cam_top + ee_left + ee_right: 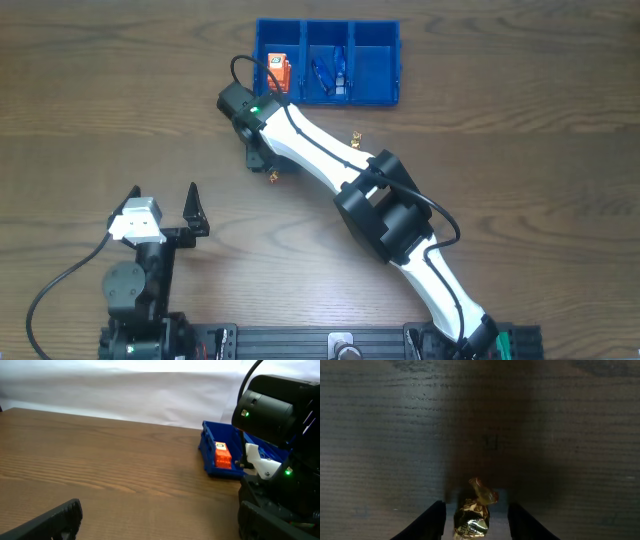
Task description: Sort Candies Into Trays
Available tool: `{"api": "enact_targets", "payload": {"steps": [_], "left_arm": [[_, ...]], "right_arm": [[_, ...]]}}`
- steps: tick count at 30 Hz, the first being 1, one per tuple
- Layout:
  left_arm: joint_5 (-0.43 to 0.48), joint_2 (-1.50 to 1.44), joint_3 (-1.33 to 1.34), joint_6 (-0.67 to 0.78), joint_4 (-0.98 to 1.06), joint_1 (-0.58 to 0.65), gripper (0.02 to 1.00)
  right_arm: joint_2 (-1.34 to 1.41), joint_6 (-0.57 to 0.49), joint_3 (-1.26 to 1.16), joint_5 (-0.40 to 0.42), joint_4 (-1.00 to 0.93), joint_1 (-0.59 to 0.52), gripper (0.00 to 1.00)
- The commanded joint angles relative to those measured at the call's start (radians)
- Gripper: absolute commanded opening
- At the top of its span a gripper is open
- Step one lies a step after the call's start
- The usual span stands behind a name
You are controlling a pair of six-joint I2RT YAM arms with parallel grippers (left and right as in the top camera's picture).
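The left end effector stands wide open near its own base. The right end effector straddles a gold candy on the surface near the blue tray, jaws narrowly apart with a gap on either side. The candy seems to lie on the wood. Closing off-centre could squirt it sideways, since the crumpled, glossy foil looks slick and its twisted tail offers nothing firm.

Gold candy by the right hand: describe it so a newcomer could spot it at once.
The blue tray sits at the table's far edge; the right hand hangs just before its left end. Between that hand's open fingers lies the gold candy, unlike the orange candy in the tray or the second gold candy beside the arm.
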Motion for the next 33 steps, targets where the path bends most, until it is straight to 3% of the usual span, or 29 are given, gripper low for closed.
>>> {"api": "enact_targets", "payload": {"steps": [1, 6, 27, 29, 33], "left_arm": [[0.021, -0.006, -0.017, 0.003, -0.038, 0.006, 0.998], [0.021, -0.006, -0.017, 0.003, -0.038, 0.006, 0.996], [0.021, -0.006, -0.017, 0.003, -0.038, 0.006, 0.998], [0.021, -0.006, -0.017, 0.003, -0.038, 0.006, 0.998], [0.021, -0.006, -0.017, 0.003, -0.038, 0.006, 0.996]], "right_arm": [[0.034, 0.003, -0.004, 0.010, -0.002, -0.002, 0.430], [0.037, 0.003, -0.003, 0.010, 0.002, -0.001, 0.413], [0.002, -0.035, 0.010, 0.014, -0.011, -0.005, 0.088], [-0.039, -0.062, 0.031, 0.040, -0.032, -0.020, 0.077], [-0.183, -0.111, 0.106, 0.193, -0.109, -0.077, 0.071]]}}
